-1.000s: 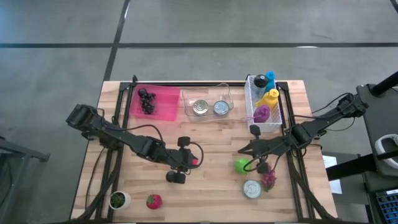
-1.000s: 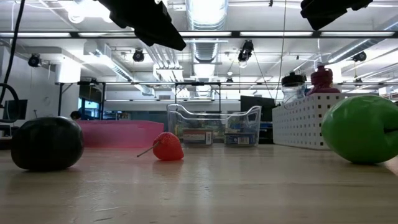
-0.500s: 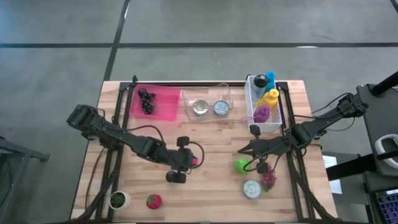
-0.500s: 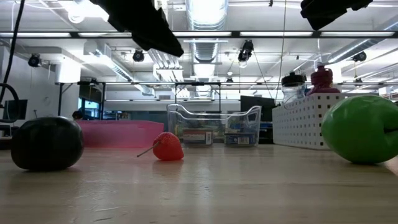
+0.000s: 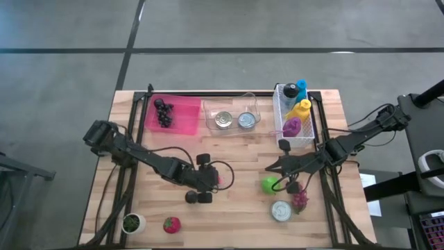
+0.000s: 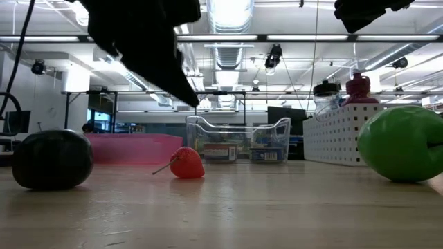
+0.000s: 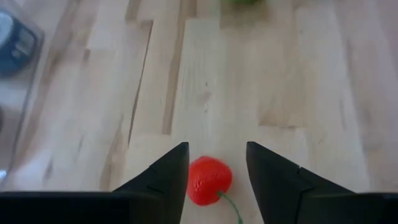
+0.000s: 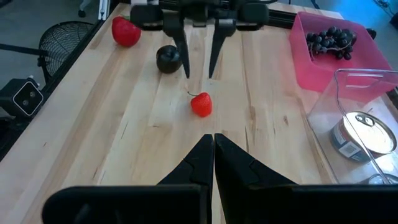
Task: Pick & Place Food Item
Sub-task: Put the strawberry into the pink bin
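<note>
from above, the left arm (image 5: 166, 169) covers most of the small red strawberry (image 5: 217, 180). at table height the green apple (image 6: 401, 144) is cut by the edge. labels on the cans (image 6: 235, 152) are too small to read.

Legible text, labels, brands, numbers, signs: none. Cans (image 5: 232, 120) in the clear bin (image 5: 231, 105) carry printed labels, visible from the low view, but the lettering cannot be made out. Bottles (image 5: 299, 105) in the white basket (image 5: 278, 111) show no readable marking.
</note>
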`<state>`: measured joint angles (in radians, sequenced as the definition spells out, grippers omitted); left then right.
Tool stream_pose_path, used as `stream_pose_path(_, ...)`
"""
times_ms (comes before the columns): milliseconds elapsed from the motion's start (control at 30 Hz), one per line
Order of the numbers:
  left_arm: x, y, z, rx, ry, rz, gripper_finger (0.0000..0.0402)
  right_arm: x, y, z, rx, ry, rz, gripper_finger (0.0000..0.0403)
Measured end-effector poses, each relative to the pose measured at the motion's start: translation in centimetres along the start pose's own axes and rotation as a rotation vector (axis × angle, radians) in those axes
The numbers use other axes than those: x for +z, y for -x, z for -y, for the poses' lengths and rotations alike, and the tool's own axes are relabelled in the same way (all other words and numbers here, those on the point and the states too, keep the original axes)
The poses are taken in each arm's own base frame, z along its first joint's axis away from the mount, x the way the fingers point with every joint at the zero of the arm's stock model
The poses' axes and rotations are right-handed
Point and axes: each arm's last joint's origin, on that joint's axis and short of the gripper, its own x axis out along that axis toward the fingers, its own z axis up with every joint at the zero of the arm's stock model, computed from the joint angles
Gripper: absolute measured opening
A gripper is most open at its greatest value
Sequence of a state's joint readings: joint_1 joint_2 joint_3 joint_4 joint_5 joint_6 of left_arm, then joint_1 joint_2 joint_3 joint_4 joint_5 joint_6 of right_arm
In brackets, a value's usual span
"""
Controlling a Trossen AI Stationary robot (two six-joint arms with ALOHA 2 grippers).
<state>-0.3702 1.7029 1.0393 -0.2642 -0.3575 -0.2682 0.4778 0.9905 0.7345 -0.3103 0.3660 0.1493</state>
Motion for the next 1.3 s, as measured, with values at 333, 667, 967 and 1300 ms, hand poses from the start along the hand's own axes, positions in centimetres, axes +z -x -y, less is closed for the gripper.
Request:
stream_pose_path(333,-2.1,-3.0,0.5,0.067,0.043,-0.123,0.0230,0.0,0.0,0.0,0.000,0.000,0.001,0.0008)
stream_pose_path(667,-2.2,-3.3,0.3,0.122,0.138,-0.100,0.0271,0.0,0.0,0.0,0.000,0.000,0.001,0.0008)
stream_pose_path(967,-3.6,-3.9,0.1,0.111,0.221,-0.058,0.0286,0.0,0.0,0.0,0.000,0.000,0.001,0.0008)
stream_pose_path(1300,-4.4,-4.3,0.0,0.100,0.287,-0.027,0.0290,0.0,0.0,0.0,0.000,0.000,0.001,0.0008)
